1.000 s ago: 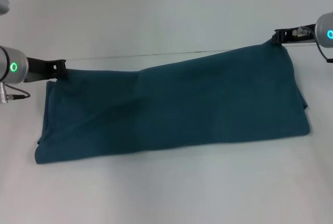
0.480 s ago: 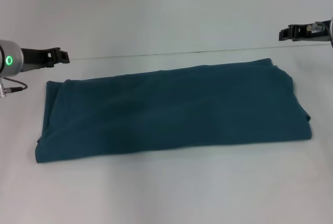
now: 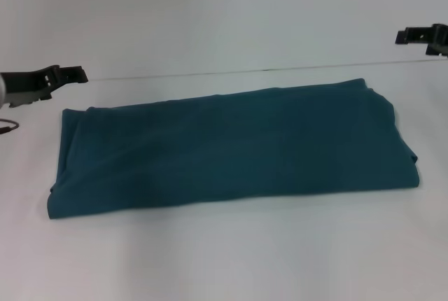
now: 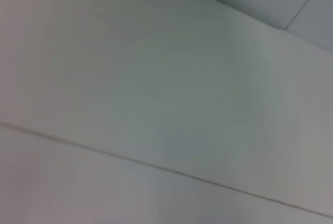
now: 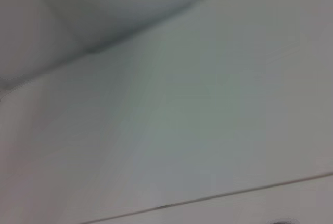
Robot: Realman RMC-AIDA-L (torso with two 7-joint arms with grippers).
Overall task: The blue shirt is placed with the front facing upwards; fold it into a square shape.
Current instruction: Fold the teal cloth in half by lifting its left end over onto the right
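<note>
Left claw: the left claw [image 3: 64,75] hangs at the left edge of the head view, above and apart from the shirt's far left corner; its fingers stand apart with nothing between them.
Right claw: the right claw [image 3: 413,35] sits at the far right edge, well apart from the cloth and holding nothing; its fingers are parted.
Shirt: the blue shirt [image 3: 231,147] lies flat on the white worktop [image 3: 224,259] as a long band running left to right, plain teal side up, no print or collar visible.
Shape: a wide rectangle, so by my judgement at least one crosswise fold is left before it is square.
Right end: the layers at the right end are slightly staggered, with a small lip poking out low on that side.
Wrist views: both show only pale worktop and a seam line; no cloth, no fingers.
Risk, grip: a pinch that catches only the top layer would peel the band open instead of folding it.
Risk, alignment: uneven lifting by the two arms would likely skew the edges and leave a lopsided shape.
</note>
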